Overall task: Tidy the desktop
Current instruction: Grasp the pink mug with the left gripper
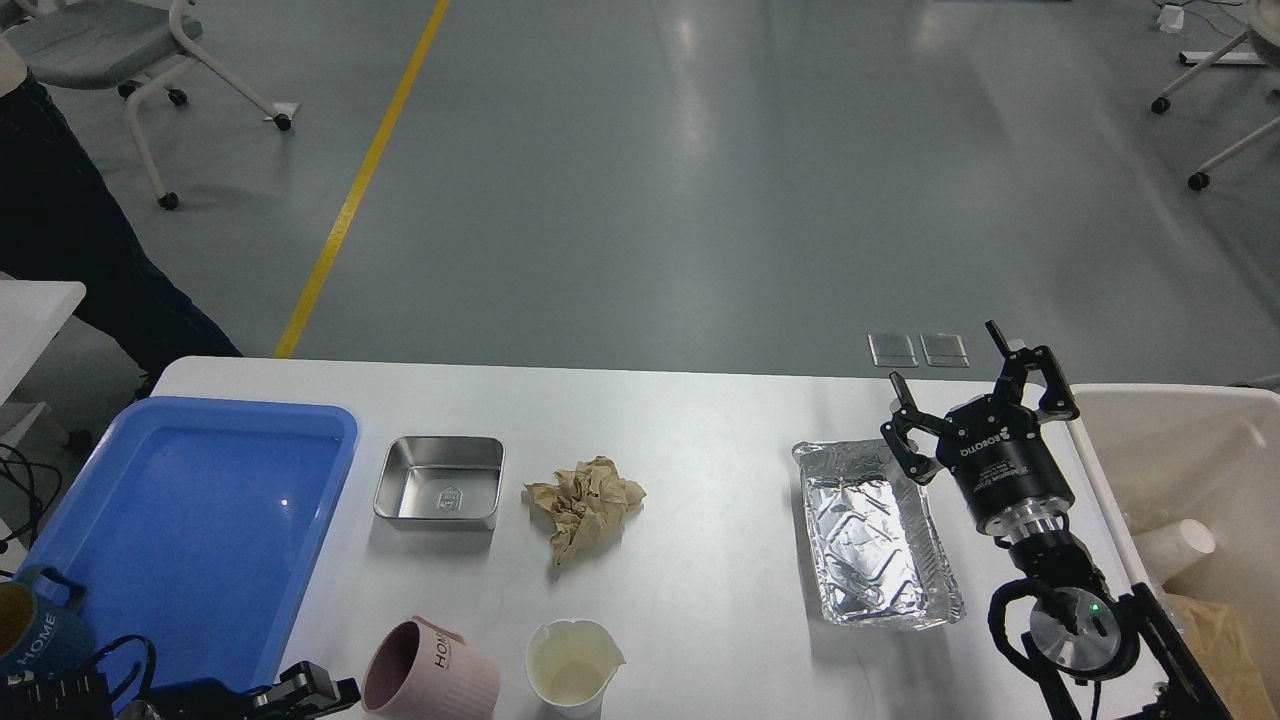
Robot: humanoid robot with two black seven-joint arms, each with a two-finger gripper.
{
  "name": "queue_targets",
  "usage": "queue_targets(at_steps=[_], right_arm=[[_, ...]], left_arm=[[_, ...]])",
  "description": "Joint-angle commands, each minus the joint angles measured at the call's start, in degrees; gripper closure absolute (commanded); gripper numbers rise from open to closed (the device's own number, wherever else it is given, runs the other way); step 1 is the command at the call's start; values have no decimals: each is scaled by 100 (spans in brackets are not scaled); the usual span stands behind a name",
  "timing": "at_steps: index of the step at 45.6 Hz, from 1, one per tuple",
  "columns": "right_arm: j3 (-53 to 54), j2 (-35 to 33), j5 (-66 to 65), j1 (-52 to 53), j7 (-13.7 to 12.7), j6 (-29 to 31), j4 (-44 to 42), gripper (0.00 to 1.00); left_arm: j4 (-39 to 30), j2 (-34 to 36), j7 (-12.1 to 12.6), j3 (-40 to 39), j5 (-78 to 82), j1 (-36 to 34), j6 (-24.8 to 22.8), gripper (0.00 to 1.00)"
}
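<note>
desktop [700,420]: white, rounded corners, fills lower half of head view, grey floor beyond
blue tray [190,520]: on left end of desktop, blue mug in its near-left part
steel dish [438,482]: shallow square pan, just right of tray, upright
brown paper [585,505]: crumpled wad, right of steel dish, apart from it
pink mug [420,672]: tipped over toward the left, mouth facing left, "HOME" text on side, near front edge
white cup [572,668]: upright, just right of pink mug, rim bent, close to mug but can't tell if touching
foil tray [878,535]: rectangular, crinkled, on right part of desktop, long side running front to back
blue mug [35,630]: bottom left corner, at tray's near-left corner, "HOME" text, partly cut off
beige bin [1180,470]: off right edge of desktop, holds a white paper cup and brown paper
left gripper [305,690]: low at bottom edge, just left of pink mug's mouth, dark and mostly cut off, can't tell if fingers spread or closed, can't tell if touching mug
right gripper [948,385]: raised over far right of desktop, fingers spread wide, holding nothing, just beside foil tray's far right corner
</note>
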Motion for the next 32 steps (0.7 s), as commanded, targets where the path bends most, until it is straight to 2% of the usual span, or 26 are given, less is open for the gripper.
queue_targets(at_steps=[1, 21, 27, 32], right_arm=[[0, 0, -52, 9, 0, -13, -1, 0], [0, 0, -52, 0, 0, -4, 8, 0], [0, 35, -52, 9, 0, -4, 8, 0], [0, 35, -52, 9, 0, -4, 8, 0]], left_arm=[[-1, 3, -31, 0, 1, 2, 0, 99], [43, -85, -84, -17, 115, -121, 9, 99], [43, -111, -75, -26, 115, -139, 9, 96], [43, -172, -22, -26, 115, -139, 35, 89]])
